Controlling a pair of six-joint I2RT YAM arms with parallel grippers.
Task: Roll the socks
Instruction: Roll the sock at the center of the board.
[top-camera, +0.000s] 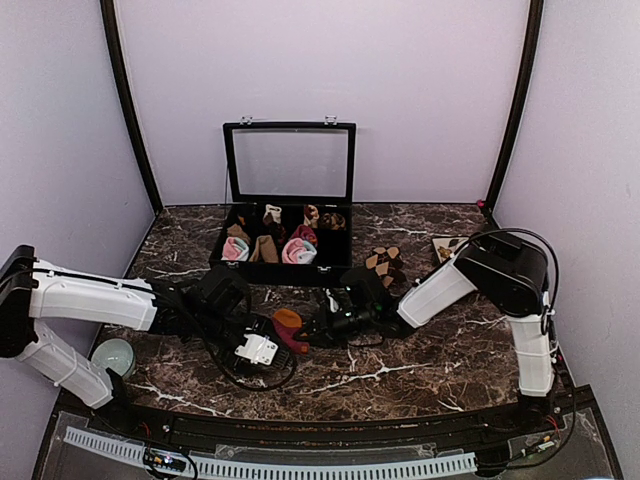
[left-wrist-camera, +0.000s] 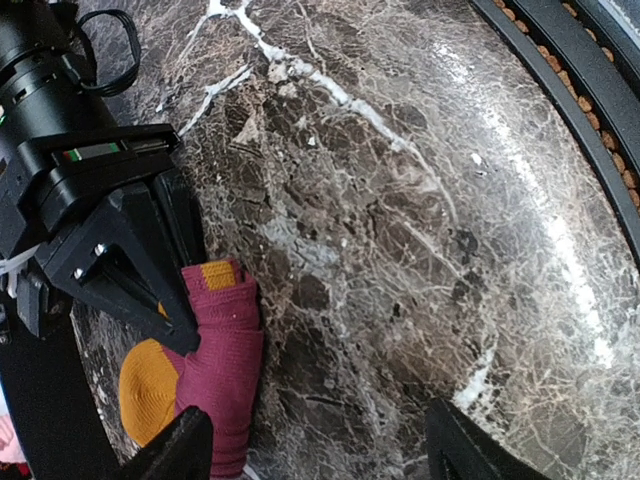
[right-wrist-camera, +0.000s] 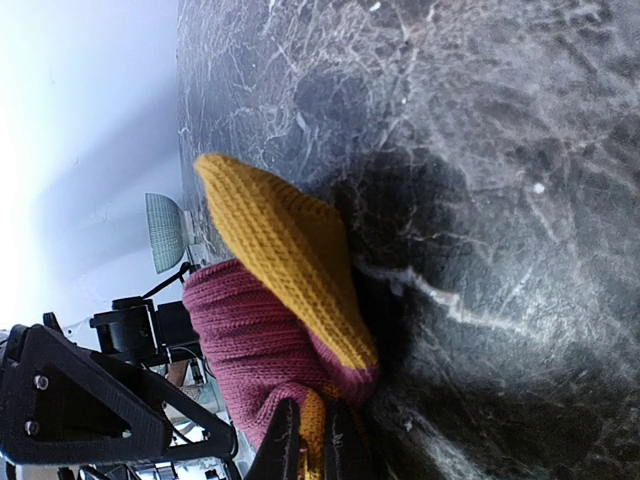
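1. Hovering low over the marble table (top-camera: 420, 360), the left gripper (left-wrist-camera: 320, 440) had its fingers spread wide with nothing between them. One finger stood just beside the magenta sock (left-wrist-camera: 225, 360), probably placed to take the loose part of the fabric.
2. The magenta sock lay on the table between the two grippers, near the front middle. It was bunched and folded over itself, with its orange toe (right-wrist-camera: 285, 260) turned up. That looked like a roll only partly formed, not a finished bundle.
3. The right gripper (right-wrist-camera: 312, 440) was clamped tight on a fold of that sock, close to an orange stripe. The hold seemed meant to anchor the fold so the fabric would not spring open while the other arm came in.
4. Farther back, the brown-and-beige socks (top-camera: 385, 263) lay flat on the table, just right of the box's front corner and close behind the right gripper. They were apparently waiting their turn.
5. At the far side stood the black box (top-camera: 280, 270) with its lid (top-camera: 290, 162) propped upright. Small sock rolls (top-camera: 298, 250) sat in its compartments, so it was likely where finished rolls belonged.
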